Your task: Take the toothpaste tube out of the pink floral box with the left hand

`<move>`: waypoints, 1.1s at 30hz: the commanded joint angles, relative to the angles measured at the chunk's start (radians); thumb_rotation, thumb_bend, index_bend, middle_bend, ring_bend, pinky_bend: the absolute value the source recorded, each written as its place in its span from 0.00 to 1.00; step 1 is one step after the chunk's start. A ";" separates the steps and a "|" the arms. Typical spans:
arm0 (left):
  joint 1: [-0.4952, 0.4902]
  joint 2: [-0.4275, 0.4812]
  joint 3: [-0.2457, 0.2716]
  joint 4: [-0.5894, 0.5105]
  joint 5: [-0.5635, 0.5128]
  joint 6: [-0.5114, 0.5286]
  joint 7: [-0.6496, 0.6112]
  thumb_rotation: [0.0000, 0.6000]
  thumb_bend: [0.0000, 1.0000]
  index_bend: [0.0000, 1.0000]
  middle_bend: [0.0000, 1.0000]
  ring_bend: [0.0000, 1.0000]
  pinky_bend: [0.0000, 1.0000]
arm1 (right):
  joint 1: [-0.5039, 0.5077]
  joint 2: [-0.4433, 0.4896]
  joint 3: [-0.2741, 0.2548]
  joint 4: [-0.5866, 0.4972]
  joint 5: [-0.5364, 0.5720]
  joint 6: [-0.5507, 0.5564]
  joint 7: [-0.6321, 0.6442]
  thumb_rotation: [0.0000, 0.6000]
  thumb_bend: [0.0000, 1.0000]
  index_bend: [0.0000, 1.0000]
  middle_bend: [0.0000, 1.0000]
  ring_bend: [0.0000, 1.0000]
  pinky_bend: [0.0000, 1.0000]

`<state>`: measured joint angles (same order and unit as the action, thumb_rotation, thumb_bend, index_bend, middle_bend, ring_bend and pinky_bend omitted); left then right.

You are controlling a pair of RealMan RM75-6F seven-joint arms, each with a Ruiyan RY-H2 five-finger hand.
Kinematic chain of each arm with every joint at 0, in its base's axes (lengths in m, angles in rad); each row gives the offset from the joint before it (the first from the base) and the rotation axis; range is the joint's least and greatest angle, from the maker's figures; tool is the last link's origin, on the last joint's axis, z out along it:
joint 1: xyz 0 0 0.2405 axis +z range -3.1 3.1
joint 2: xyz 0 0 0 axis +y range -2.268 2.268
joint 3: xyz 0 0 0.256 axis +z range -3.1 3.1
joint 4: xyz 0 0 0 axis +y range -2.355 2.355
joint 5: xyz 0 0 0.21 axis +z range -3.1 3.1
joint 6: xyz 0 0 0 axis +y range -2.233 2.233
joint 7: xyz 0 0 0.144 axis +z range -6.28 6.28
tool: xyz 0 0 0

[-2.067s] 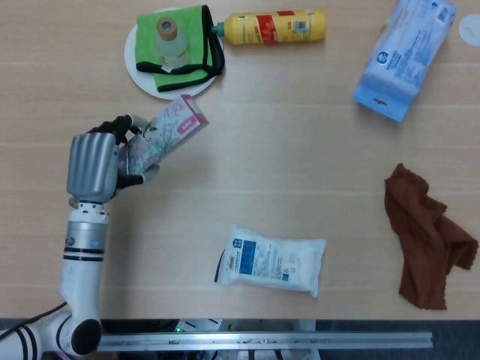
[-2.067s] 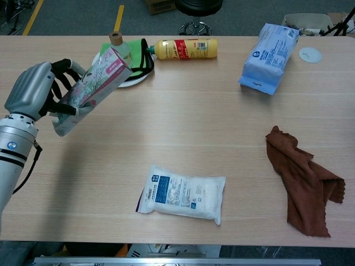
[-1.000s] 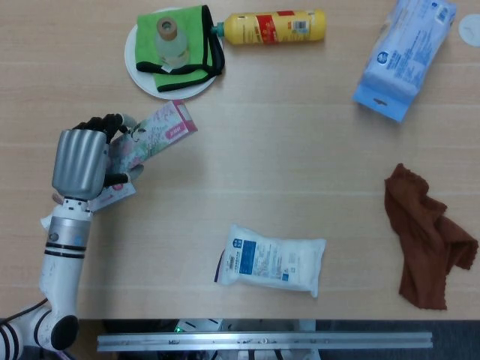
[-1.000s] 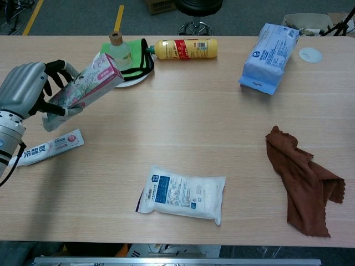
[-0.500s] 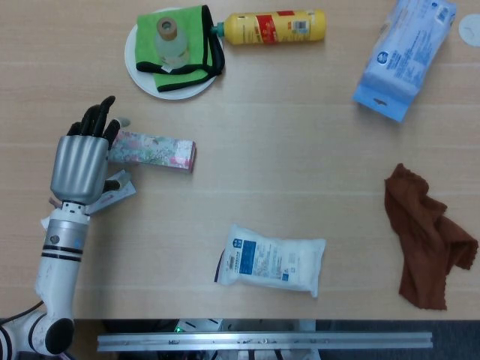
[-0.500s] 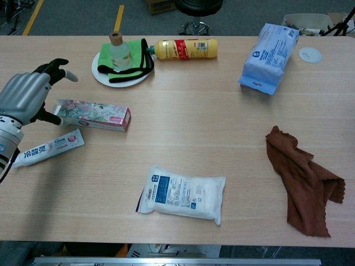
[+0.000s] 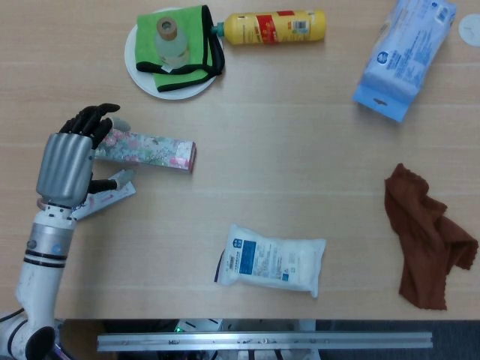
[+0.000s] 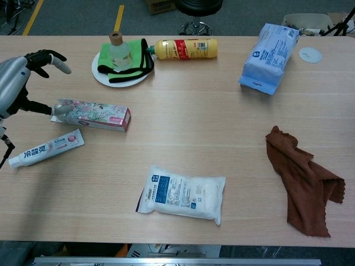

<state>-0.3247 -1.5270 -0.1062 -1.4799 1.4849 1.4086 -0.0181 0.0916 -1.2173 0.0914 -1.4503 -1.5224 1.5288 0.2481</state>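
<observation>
The pink floral box (image 7: pixel 147 149) (image 8: pixel 91 114) lies flat on the table, left of centre. The white toothpaste tube (image 8: pixel 46 148) (image 7: pixel 105 199) lies on the table just in front of the box, outside it. My left hand (image 7: pixel 69 159) (image 8: pixel 16 77) hovers at the box's left end with fingers spread and nothing in them. Its fingertips are close to the box end; I cannot tell if they touch. In the head view the hand covers most of the tube. My right hand is not visible in either view.
A white plate (image 7: pixel 142 75) carries a green cloth and a small bottle (image 7: pixel 168 36) behind the box. A yellow bottle (image 7: pixel 274 27) lies at the back, a blue packet (image 7: pixel 405 56) far right, a brown cloth (image 7: pixel 427 236) at the right, a white wipes pack (image 7: pixel 271 259) near the front.
My left hand tilted the box, the toothpaste tube came out onto the table, then the hand set the box down flat, let go and drew back to the left.
</observation>
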 commanded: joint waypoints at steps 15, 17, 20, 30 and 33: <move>0.114 0.281 0.116 -0.054 0.142 0.116 -0.028 1.00 0.00 0.40 0.29 0.23 0.36 | -0.075 0.044 -0.058 -0.113 -0.115 0.136 -0.177 1.00 0.31 0.43 0.40 0.28 0.40; 0.132 0.291 0.128 -0.043 0.140 0.127 -0.050 1.00 0.00 0.40 0.30 0.23 0.36 | -0.097 0.044 -0.069 -0.130 -0.127 0.165 -0.205 1.00 0.31 0.43 0.40 0.28 0.40; 0.159 0.299 0.140 -0.022 0.136 0.149 -0.114 1.00 0.00 0.40 0.31 0.24 0.36 | -0.130 0.039 -0.085 -0.149 -0.144 0.205 -0.238 1.00 0.31 0.43 0.40 0.28 0.40; 0.207 0.328 0.130 0.006 0.124 0.206 -0.182 1.00 0.00 0.40 0.31 0.25 0.36 | -0.165 0.046 -0.091 -0.200 -0.152 0.235 -0.264 1.00 0.31 0.43 0.40 0.28 0.40; 0.209 0.334 0.121 -0.006 0.115 0.203 -0.170 1.00 0.00 0.40 0.31 0.25 0.36 | -0.156 0.053 -0.084 -0.210 -0.150 0.217 -0.271 1.00 0.31 0.43 0.40 0.28 0.40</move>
<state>-0.1165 -1.1950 0.0173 -1.4835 1.6020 1.6130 -0.1900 -0.0673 -1.1670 0.0049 -1.6569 -1.6731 1.7498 -0.0201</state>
